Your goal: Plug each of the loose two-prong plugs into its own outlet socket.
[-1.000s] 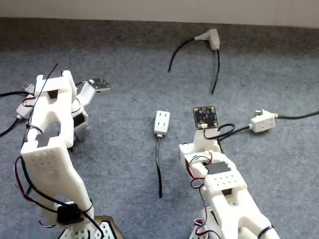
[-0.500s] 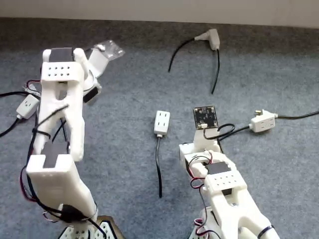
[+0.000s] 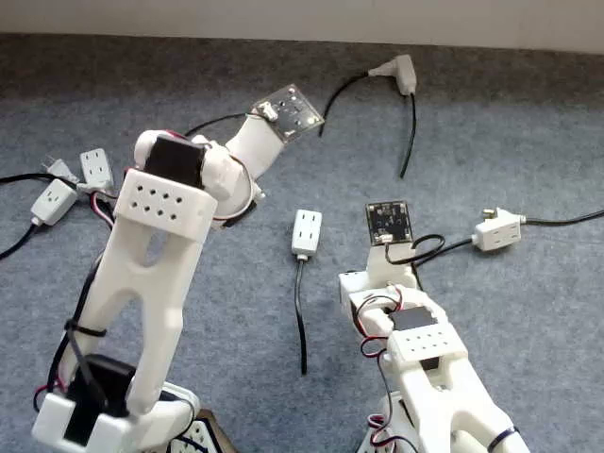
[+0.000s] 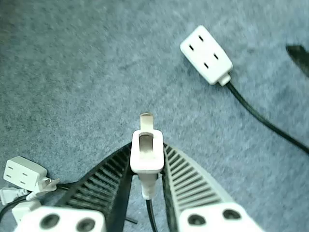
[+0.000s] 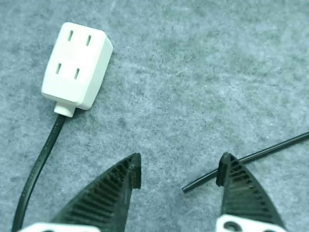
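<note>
1. Grey carpeted desk (image 3: pixel 245 311) is carrying everything. White centre socket block (image 3: pixel 306 232) is lying flat w/ all slots showing empty, so nothing's plugged there yet.
2. Left jaws are clamping a white two-prong plug (image 4: pixel 146 145), prong end pointing away from the wrist. It's hanging above the desk, apart from the centre socket block.
3. Right jaws are standing apart, gripping nothing, hovering just beside the centre socket block. Thin black cord (image 5: pixel 270 152) is running past them.
4. Second plug (image 3: pixel 396 71), greyish w/ black cord, is lying loose well beyond the centre socket block.
5. White block pair (image 3: pixel 97 168) & lone white block (image 3: pixel 498 229) are sitting well apart from the centre socket block, on opposite sides. Can't tell if anything's mated there.
6. Progress is looking early: one plug in hand, zero insertions confirmed. Aligning, pushing in & fetching the rest are all remaining.
</note>
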Motion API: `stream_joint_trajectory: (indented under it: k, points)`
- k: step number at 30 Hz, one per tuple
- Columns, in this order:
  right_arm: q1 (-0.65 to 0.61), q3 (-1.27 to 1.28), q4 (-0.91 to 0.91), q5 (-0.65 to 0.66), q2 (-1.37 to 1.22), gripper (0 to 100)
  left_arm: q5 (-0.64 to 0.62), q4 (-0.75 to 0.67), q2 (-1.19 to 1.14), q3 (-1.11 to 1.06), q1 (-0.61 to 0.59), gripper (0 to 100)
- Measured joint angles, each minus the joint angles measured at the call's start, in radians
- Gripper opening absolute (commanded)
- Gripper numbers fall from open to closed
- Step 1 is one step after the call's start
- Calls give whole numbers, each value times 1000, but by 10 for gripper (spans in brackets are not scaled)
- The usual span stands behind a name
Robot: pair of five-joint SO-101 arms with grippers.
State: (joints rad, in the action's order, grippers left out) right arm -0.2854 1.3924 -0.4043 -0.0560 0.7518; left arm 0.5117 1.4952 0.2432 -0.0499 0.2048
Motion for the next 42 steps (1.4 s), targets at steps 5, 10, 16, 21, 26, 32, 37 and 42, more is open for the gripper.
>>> stream_joint_trajectory:
  k: [5, 10, 16, 21, 26, 32, 37, 42]
  points:
    - [0, 0, 0, 0, 0, 259, -166, -328, 235, -338, 58, 5]
    - [0, 0, 0, 0, 0, 259, -222, -704, 505, -740, 141, 5]
    - [0, 0, 0, 0, 0, 259, -229, -1007, 773, -1097, 204, 5]
    - [0, 0, 0, 0, 0, 259, -230, -1112, 931, -1249, 272, 5]
    - [0, 0, 0, 0, 0, 259, -296, -1181, 1074, -1356, 334, 5]
    - [0, -15, 0, 0, 0, 231, -358, -1372, 1215, -1516, 333, 5]
    - [21, -133, -23, 0, 0, 84, -359, -1560, 1274, -1623, 331, 5]
    - [68, -298, -114, 0, 0, 11, -361, -1593, 1283, -1626, 287, 5]
